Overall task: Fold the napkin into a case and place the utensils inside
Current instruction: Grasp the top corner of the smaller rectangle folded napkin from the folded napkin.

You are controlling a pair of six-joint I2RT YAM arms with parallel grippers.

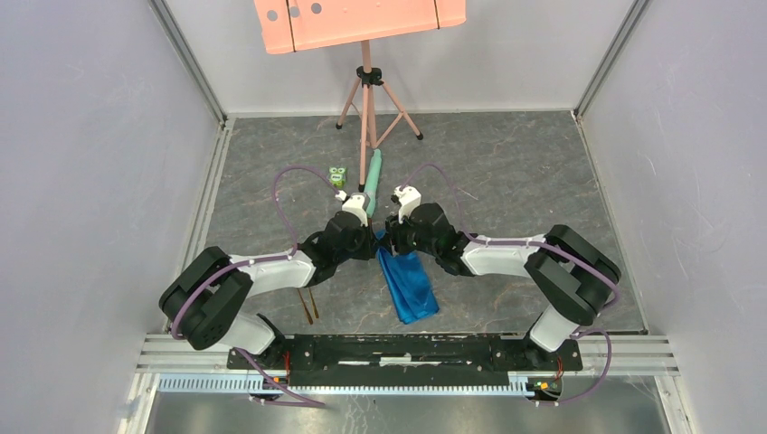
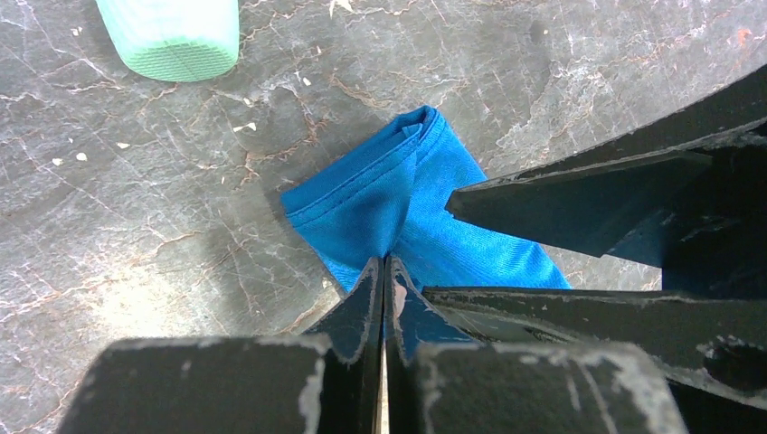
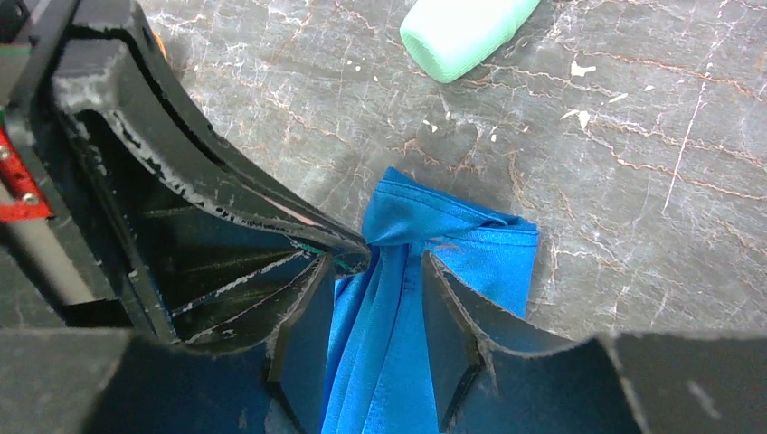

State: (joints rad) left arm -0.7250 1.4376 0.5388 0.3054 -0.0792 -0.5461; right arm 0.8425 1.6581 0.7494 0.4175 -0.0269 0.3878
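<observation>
The bright blue napkin (image 1: 410, 284) lies folded into a narrow strip on the table between the arms, running from the grippers toward the near edge. My left gripper (image 1: 369, 237) is shut on its far corner; the left wrist view shows the jaws (image 2: 384, 264) pinched on the cloth (image 2: 380, 194). My right gripper (image 1: 392, 237) is open, its fingers (image 3: 373, 264) straddling the bunched cloth (image 3: 398, 344) right beside the left gripper's tip. The gold fork and spoon (image 1: 308, 305) lie together on the table by the left arm, apart from the napkin.
A pale green tube (image 1: 373, 179) lies just beyond the grippers and also shows in the left wrist view (image 2: 172, 36) and the right wrist view (image 3: 461, 32). A small green toy (image 1: 337, 176) sits left of it. A pink tripod (image 1: 366, 99) stands at the back.
</observation>
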